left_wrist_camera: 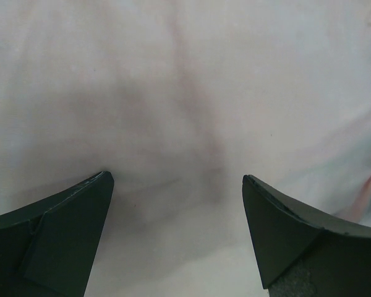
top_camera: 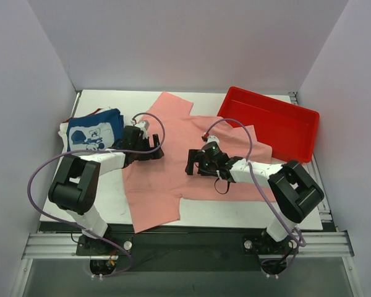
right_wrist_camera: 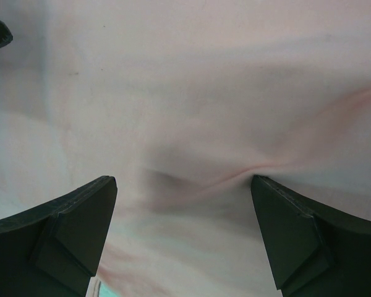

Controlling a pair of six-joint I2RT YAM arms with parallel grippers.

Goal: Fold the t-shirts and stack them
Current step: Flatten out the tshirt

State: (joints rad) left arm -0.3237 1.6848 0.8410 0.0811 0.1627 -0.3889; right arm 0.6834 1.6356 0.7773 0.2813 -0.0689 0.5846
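Nearest the arm bases, the salmon-pink t-shirt [top_camera: 167, 185] lies spread across the white tabletop [top_camera: 235, 213], and its lower corner reaches the front edge. It is opened out and mostly flat, with one sleeve pointing to the far side and the other toward the front edge.

A little farther in, the left gripper [top_camera: 153, 150] is low over the pink shirt's left side. In its wrist view its dark fingers [left_wrist_camera: 62, 229] stand well apart, with only pale pink cloth showing between them. The right gripper [top_camera: 191, 164] is over the shirt's middle, facing left toward the other one. Its fingers [right_wrist_camera: 309, 235] are spread wide too, above a soft crease in the same cloth. Whether either pair actually touches the fabric, I cannot tell.

Beyond the pink shirt's left edge, the navy blue t-shirt [top_camera: 96, 133] lies folded, its white cartoon print facing up. A strip of white cloth shows under it.

Farthest back, off the pink shirt's hem end, the red tray [top_camera: 284, 133] sits at an angle near the tabletop's far right corner.
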